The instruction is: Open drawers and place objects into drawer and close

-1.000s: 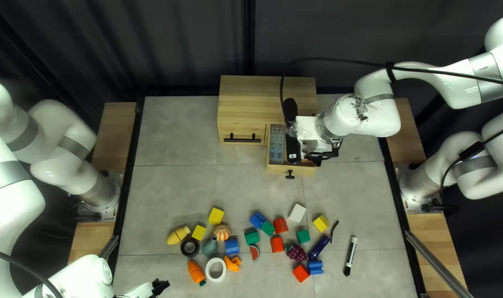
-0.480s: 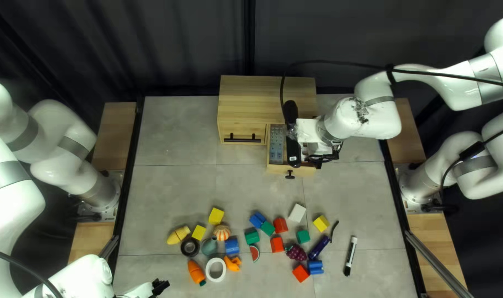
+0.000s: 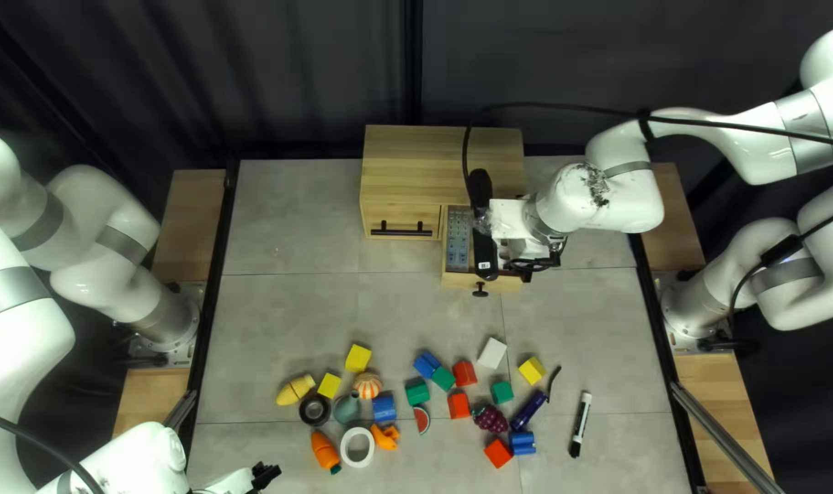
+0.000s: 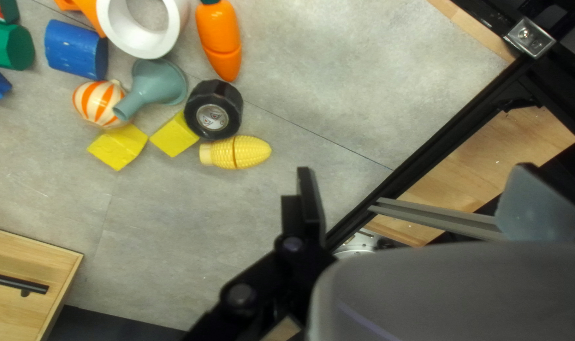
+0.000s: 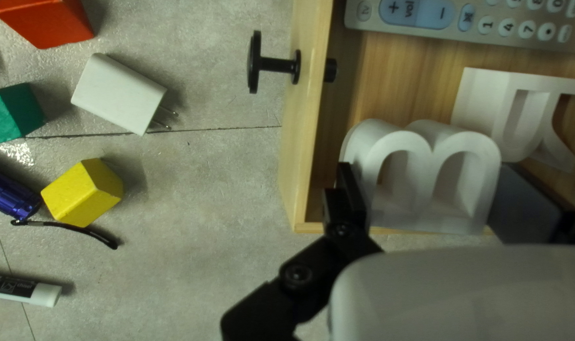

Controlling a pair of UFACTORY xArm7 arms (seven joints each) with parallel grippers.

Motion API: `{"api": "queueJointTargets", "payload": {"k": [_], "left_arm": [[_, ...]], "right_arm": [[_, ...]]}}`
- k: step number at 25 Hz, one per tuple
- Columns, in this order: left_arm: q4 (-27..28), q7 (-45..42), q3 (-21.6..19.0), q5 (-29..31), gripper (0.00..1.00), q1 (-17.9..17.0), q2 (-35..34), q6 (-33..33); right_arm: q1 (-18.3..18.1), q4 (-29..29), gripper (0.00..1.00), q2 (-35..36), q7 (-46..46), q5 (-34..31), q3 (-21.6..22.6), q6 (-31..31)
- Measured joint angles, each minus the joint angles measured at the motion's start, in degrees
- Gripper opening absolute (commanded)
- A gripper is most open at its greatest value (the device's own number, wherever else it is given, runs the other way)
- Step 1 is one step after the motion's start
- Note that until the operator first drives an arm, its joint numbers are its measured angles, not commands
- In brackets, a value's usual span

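Right wrist view: the white B-shaped letter [image 5: 423,183] is gripped by the right gripper [image 3: 521,247], one finger against each side, at the front corner of the open drawer [image 5: 299,189] farther from the remote control [image 5: 451,26]; whether it touches the drawer's floor I cannot tell. Beside it lies a white R-shaped letter [image 5: 482,101]. Printed markings cover the remote's buttons, and the marker [image 3: 581,424] carries a printed label near the table's right edge. The right arm reaches in from the right, its gripper pointing down. The left gripper [image 3: 266,476] hangs near the table's near left corner, its fingers wide apart.
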Motion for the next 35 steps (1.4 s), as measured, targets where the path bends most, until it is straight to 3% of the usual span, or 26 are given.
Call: {"api": "queueJointTargets", "payload": {"k": [2, 3, 4, 8, 9, 10, 11, 29, 30, 31, 32, 35], "left_arm": [[0.0, 0.0, 0.0, 0.0, 1.0, 0.0, 0.0, 0.0], [0.0, 0.0, 0.0, 0.0, 1.0, 0.0, 0.0, 0.0], [0.0, 0.0, 0.0, 0.0, 1.0, 0.0, 0.0, 0.0], [0.0, 0.0, 0.0, 0.0, 1.0, 0.0, 0.0, 0.0], [0.0, 0.0, 0.0, 0.0, 1.0, 0.0, 0.0, 0.0], [0.0, 0.0, 0.0, 0.0, 1.0, 0.0, 0.0, 0.0], [0.0, 0.0, 0.0, 0.0, 1.0, 0.0, 0.0, 0.0], [0.0, 0.0, 0.0, 0.0, 1.0, 0.0, 0.0, 0.0], [0.0, 0.0, 0.0, 0.0, 1.0, 0.0, 0.0, 0.0], [0.0, 0.0, 0.0, 0.0, 1.0, 0.0, 0.0, 0.0], [0.0, 0.0, 0.0, 0.0, 1.0, 0.0, 0.0, 0.0], [0.0, 0.0, 0.0, 0.0, 1.0, 0.0, 0.0, 0.0]], "right_arm": [[0.05, 0.01, 0.07, -0.02, 0.06, 0.0, 0.07, 0.04], [0.07, 0.01, 0.22, -0.04, 0.1, -0.01, 0.12, 0.06], [0.1, 0.02, 1.0, -0.06, 0.14, -0.04, 0.18, 0.11], [0.14, 0.04, 1.0, -0.12, 0.18, -0.15, 0.28, 0.28], [0.14, 0.04, 0.09, -0.2, 0.16, -0.17, 0.3, 0.35], [0.15, 0.05, 0.01, -0.29, 0.15, -0.19, 0.34, 0.47], [0.18, 0.12, 0.0, -0.33, 0.15, -0.21, 0.4, 0.6], [1.87, 0.8, 0.01, -2.95, 1.02, -0.93, 3.14, 3.58], [2.26, 1.0, 0.32, -2.99, 0.76, -0.71, 3.43, 3.79], [2.72, 1.17, 0.81, -3.02, 0.34, -0.41, 3.68, 3.94], [3.38, 1.32, 0.96, -3.07, -0.49, 0.09, 3.95, 4.05], [5.07, 1.71, 1.0, -3.19, -2.53, 1.52, 4.68, 4.52]]}}
